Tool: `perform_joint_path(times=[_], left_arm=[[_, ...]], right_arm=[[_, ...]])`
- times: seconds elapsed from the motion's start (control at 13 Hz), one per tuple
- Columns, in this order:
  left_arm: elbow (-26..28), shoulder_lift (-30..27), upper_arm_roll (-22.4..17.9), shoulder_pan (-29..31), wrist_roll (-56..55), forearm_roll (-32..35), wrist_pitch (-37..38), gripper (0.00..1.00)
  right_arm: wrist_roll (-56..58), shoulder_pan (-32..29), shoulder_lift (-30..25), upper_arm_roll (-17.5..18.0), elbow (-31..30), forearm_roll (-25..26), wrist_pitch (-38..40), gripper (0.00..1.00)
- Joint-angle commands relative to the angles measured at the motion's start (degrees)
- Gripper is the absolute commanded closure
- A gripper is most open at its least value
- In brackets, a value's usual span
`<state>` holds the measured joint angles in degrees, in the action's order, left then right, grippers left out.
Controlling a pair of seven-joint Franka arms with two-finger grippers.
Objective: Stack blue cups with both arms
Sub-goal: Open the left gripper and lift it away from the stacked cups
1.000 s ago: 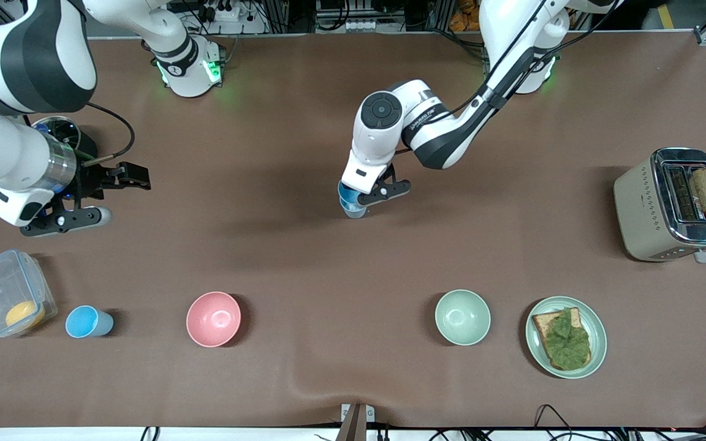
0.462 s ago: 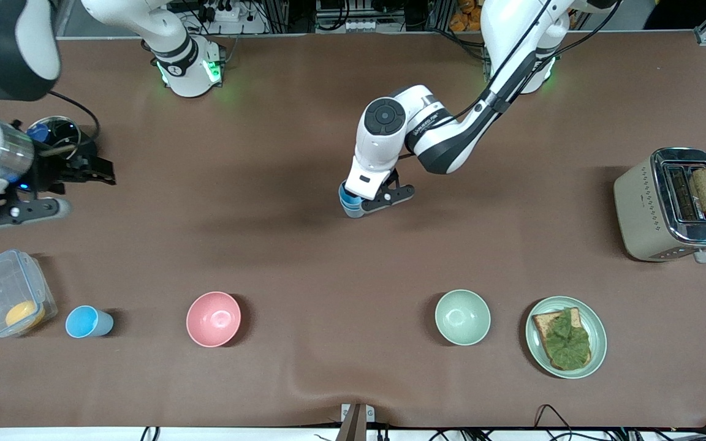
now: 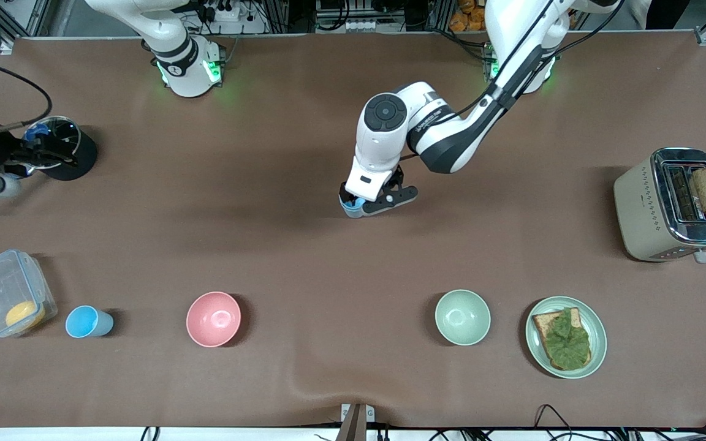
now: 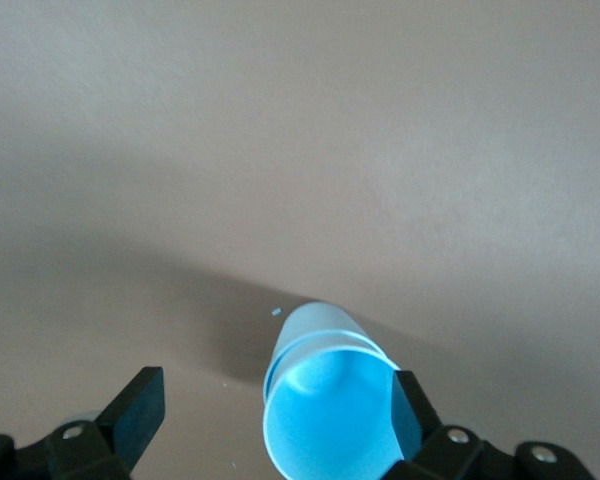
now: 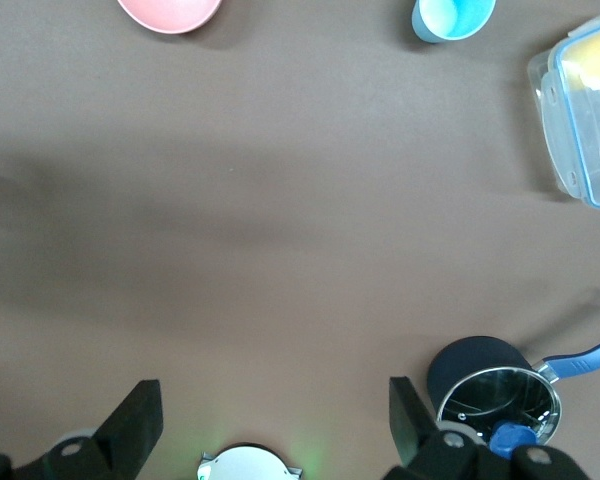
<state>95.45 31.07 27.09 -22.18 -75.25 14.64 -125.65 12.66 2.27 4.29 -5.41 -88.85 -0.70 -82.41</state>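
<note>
A stack of two light-blue cups (image 3: 350, 207) stands mid-table, mostly hidden under my left gripper (image 3: 370, 204). In the left wrist view the stack (image 4: 318, 345) shows one cup nested in the other, with two rims. My left gripper (image 4: 270, 412) is open around it; one finger (image 4: 408, 412) is at the rim and the other stands well apart. Another blue cup (image 3: 87, 322) stands near the front edge beside a clear box, and it also shows in the right wrist view (image 5: 453, 17). My right gripper (image 3: 37, 170) is open and empty (image 5: 270, 420) over the table at the right arm's end.
A pink bowl (image 3: 213, 318) and a pale green bowl (image 3: 462, 316) sit near the front edge. A plate with toast (image 3: 565, 337) and a toaster (image 3: 671, 205) are at the left arm's end. A clear box (image 3: 7, 294) and a black pot (image 3: 62, 147) are at the right arm's end.
My right arm has drawn back toward its end of the table, and is still moving, by the black pot. My left gripper has shifted slightly over the stack and covers more of it.
</note>
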Motion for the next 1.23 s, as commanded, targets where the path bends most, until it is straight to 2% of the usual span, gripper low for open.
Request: perform_joint_path(times=[0.0,0.15,0.31,0.54,0.69,1.0,1.08,1.15], left_arm=[[-4.55,-1.01,-0.19,1.52,0.97,2.06,6.8,0.0],[-6.14,-2.06,-0.19,3.89,3.6,2.06,9.53,0.0],[-6.93,-4.86,-0.11,7.05,7.9,1.98,13.21,0.0],[-9.56,-8.21,0.33,12.41,15.55,1.1,19.02,0.0],[-11.15,-10.14,0.33,14.88,19.68,1.01,22.54,0.0],[-10.9,-15.94,0.16,22.25,32.76,-1.45,27.63,0.0],[-10.81,-17.61,-0.19,23.14,37.15,-1.98,30.17,0.0],[-10.63,-19.02,-2.37,23.41,41.46,-3.37,32.46,0.0]], right_arm=[[1.14,-6.39,-4.72,4.09,-6.94,1.23,-5.64,0.0],[1.58,-6.41,-5.69,3.92,-7.56,1.4,-8.71,0.0],[1.67,-6.23,-7.88,3.74,-8.88,1.49,-15.92,0.0],[1.67,-5.44,-10.17,3.31,-9.76,1.41,-9.45,0.0],[1.67,-5.7,-9.48,2.69,-9.33,1.14,-9.44,0.0],[1.67,-5.53,-8.95,2.69,-8.71,1.14,-9.53,0.0],[1.58,-5.27,-8.86,2.86,-8.28,1.05,-9.53,0.0],[1.58,-4.74,-8.86,2.95,-7.92,0.97,-9.53,0.0]])
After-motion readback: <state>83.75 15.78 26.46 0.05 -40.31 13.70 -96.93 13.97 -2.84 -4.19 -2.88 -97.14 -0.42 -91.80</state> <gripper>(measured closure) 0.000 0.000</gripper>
